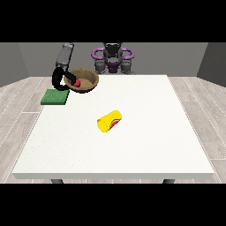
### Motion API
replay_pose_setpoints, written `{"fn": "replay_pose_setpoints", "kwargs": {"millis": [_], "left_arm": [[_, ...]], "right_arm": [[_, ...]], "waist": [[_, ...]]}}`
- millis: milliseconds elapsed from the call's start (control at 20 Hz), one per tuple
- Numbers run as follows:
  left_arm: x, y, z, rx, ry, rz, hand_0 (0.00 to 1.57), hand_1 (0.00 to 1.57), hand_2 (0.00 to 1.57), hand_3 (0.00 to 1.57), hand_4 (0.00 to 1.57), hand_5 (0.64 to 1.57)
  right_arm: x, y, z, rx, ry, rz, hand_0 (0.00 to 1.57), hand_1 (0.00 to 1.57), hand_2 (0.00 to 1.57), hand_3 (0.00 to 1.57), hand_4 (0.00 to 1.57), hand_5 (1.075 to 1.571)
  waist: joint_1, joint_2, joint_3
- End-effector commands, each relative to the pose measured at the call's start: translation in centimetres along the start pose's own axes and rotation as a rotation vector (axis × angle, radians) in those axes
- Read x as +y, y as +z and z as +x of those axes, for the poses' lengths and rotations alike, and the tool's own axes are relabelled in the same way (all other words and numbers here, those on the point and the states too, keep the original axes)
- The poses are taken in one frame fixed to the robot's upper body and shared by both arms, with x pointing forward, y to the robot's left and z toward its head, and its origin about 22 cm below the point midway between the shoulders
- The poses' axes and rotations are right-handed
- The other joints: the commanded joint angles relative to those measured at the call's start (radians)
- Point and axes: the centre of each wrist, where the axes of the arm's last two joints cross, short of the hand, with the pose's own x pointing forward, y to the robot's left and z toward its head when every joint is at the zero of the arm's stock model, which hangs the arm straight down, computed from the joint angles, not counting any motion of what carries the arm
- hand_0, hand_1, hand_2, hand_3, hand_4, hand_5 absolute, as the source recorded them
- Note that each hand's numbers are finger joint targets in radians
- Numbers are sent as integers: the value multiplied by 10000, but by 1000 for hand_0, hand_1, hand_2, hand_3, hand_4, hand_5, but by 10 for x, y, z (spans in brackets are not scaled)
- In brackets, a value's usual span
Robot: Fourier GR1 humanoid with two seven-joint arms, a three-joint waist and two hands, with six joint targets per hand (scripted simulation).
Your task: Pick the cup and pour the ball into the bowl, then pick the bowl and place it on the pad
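Brown bowl (84, 80), tilted, gripped by curled robot hand (58, 78) beside green pad (55, 97).

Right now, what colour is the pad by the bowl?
Green; the pad shows in the front view, beside the brown bowl.

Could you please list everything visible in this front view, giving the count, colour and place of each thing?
Round brown wooden bowl: one, brown, far left of the table, tilted, held at its rim beside the pad.
Small red ball: one, red, inside the bowl.
Flat green square pad: one, green, at the table's far left edge.
Yellow cylindrical cup: one, yellow with a red marking on its outer side, lying on its side near the table's middle.
Large white table: one, white, filling the view.
Robot hand at the view's left: one, black, curled on the bowl's rim.
Robot torso: one, grey and purple, behind the table.
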Motion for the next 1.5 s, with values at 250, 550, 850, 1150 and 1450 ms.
{"fn": "replay_pose_setpoints", "kwargs": {"millis": [250,550,850,1150,1450], "left_arm": [[3,4,8,-231,-453,110,0,0,0,0,0,1535],[-10,-10,37,-1143,-342,-141,0,0,0,0,0,1536],[-6,-21,83,-2029,-464,111,0,0,0,0,127,1532],[-21,-17,78,-1945,-144,-100,0,0,0,0,0,1528],[-22,-4,40,-619,-50,-300,0,0,0,0,0,1532]], "right_arm": [[-87,-3,-35,-337,512,-545,1571,1571,1571,1571,1297,1534],[-140,-10,-27,-1047,-450,-898,1571,1571,1571,1108,1296,1537],[-168,-11,-11,-1905,-43,-1335,1571,1571,1571,586,1299,1552],[-193,-4,-32,-1664,69,-1419,1571,1571,1571,577,1246,1559],[-204,-2,-28,-858,73,-1320,1571,1571,1571,880,1240,1568]], "waist": [[-53,319,14],[331,1188,25],[167,1893,27],[333,1763,25],[516,667,10]]}}
